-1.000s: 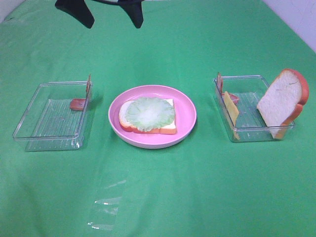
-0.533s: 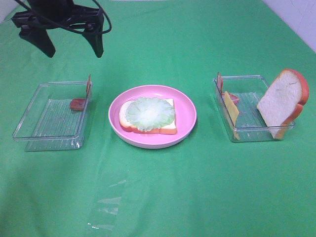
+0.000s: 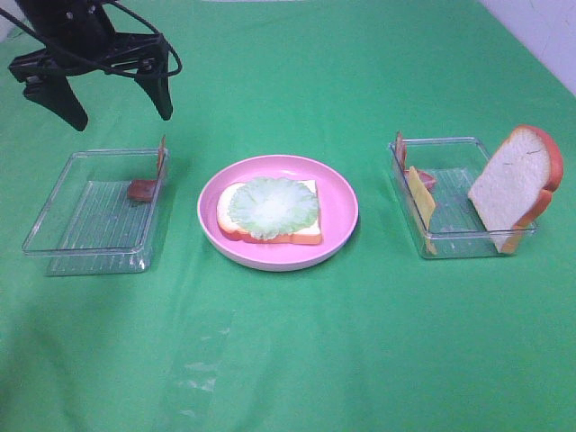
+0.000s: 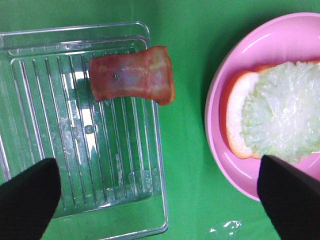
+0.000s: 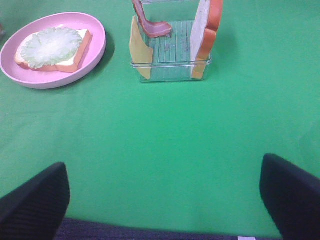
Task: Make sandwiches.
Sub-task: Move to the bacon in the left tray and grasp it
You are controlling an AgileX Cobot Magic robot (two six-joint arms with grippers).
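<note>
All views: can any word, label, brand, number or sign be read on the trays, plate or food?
None readable in any view.
The left tray, right tray, plate, lettuce and bacon are all unprinted.
The tiny dark speck on the bacon is no character.

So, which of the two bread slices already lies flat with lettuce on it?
The bread slice on the pink plate: it lies flat under the lettuce. The other slice stands tilted on edge in the right tray.

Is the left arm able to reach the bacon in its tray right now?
Probably yes: the open left tool hangs above the tray, and nothing covers the bacon, though it leans on the wall.
</note>
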